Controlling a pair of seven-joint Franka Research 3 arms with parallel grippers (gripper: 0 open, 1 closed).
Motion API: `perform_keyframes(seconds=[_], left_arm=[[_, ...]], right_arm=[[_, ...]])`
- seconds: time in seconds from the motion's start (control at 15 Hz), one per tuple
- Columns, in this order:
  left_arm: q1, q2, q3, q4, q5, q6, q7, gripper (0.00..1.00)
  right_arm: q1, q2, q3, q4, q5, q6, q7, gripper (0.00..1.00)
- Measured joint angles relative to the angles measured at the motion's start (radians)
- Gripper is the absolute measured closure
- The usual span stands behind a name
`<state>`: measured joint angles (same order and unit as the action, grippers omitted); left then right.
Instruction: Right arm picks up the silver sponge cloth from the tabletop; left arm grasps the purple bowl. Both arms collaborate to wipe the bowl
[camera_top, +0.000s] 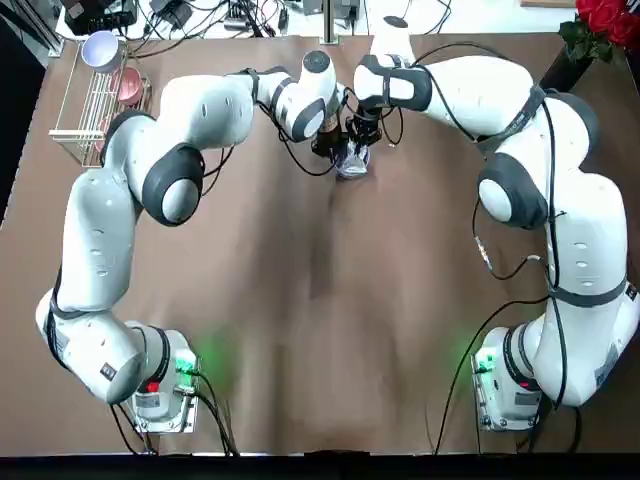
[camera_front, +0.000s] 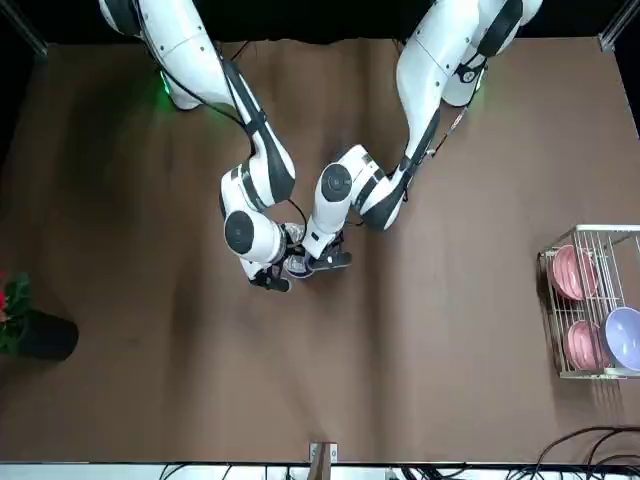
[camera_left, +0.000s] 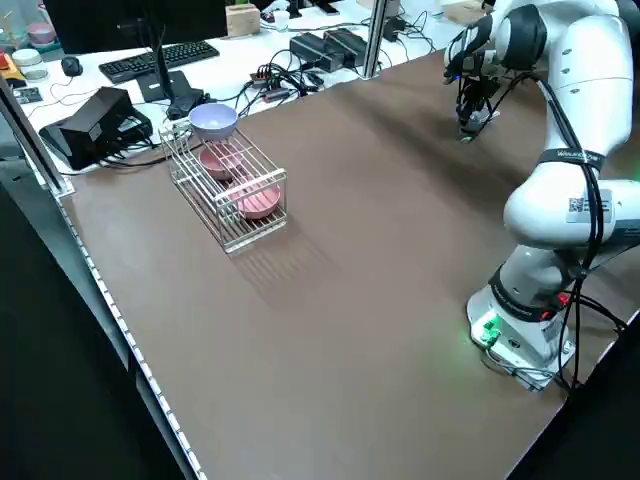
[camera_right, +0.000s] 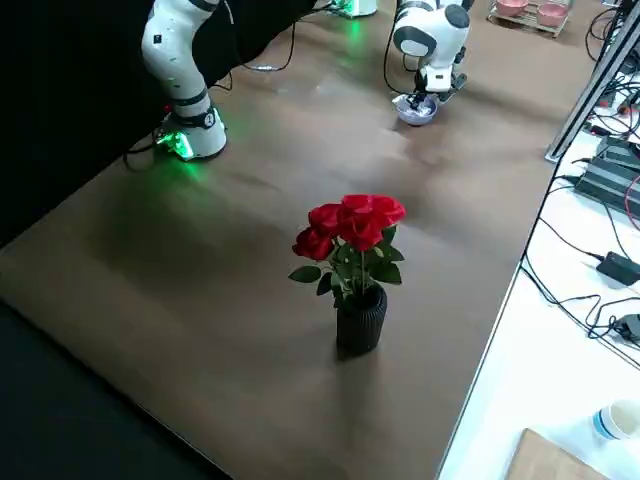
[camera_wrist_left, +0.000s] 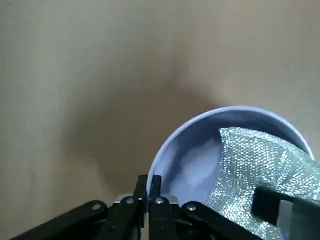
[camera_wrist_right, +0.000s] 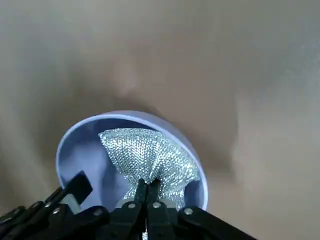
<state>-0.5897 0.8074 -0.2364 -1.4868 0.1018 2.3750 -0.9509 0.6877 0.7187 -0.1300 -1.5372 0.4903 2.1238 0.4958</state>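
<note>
Sponge cloth (camera_wrist_right: 150, 155) lies inside the purple bowl (camera_wrist_left: 195, 160), pinched by the right gripper (camera_wrist_right: 148, 186); the left gripper (camera_wrist_left: 149, 186) clamps the bowl's rim. Wrist views show this contact; the front view mostly hides it behind the converging, downward-reaching arms.

Open across the bare middle of the brown table (camera_top: 290, 390), between the two arm bases. Blocked at the far middle by the left end effector (camera_wrist_left: 148, 186) on the rim of the pale purple round bowl (camera_wrist_left: 192, 162), and by the right end effector (camera_wrist_right: 149, 186) with the silver shiny cloth (camera_wrist_right: 145, 150) inside. Obstructed at far left by the silver wire rack (camera_left: 205, 205), at far right by the black ribbed vase (camera_right: 361, 322) of red roses (camera_right: 355, 220).
</note>
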Motion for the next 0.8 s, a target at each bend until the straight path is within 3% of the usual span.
perform_keyframes(seconds=[0.8], left_arm=[[-0.001,0.001,0.002,0.005,0.000,0.000,0.000,0.96]], right_arm=[[0.004,0.027,0.001,0.000,0.024,0.097,0.000,0.98]])
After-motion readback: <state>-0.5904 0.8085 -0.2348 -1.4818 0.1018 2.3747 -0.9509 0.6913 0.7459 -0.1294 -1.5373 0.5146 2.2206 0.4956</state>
